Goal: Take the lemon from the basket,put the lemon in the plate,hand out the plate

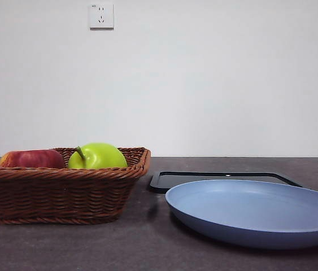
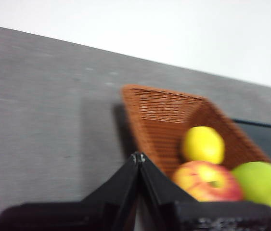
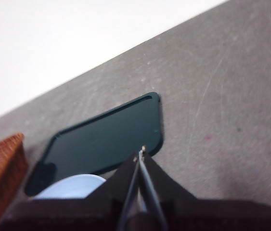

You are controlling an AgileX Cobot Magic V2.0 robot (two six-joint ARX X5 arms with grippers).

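Observation:
The brown wicker basket stands at the left of the front view; it also shows in the left wrist view. The yellow lemon lies inside it, seen only in the left wrist view and hidden in the front view. The light-blue plate sits at the right front; a piece of it shows in the right wrist view. My left gripper is shut and empty, held above the table beside the basket. My right gripper is shut and empty, short of the black tray.
A red apple and a green apple lie in the basket, next to the lemon in the left wrist view. A flat black tray lies behind the plate. A wall stands behind the grey table.

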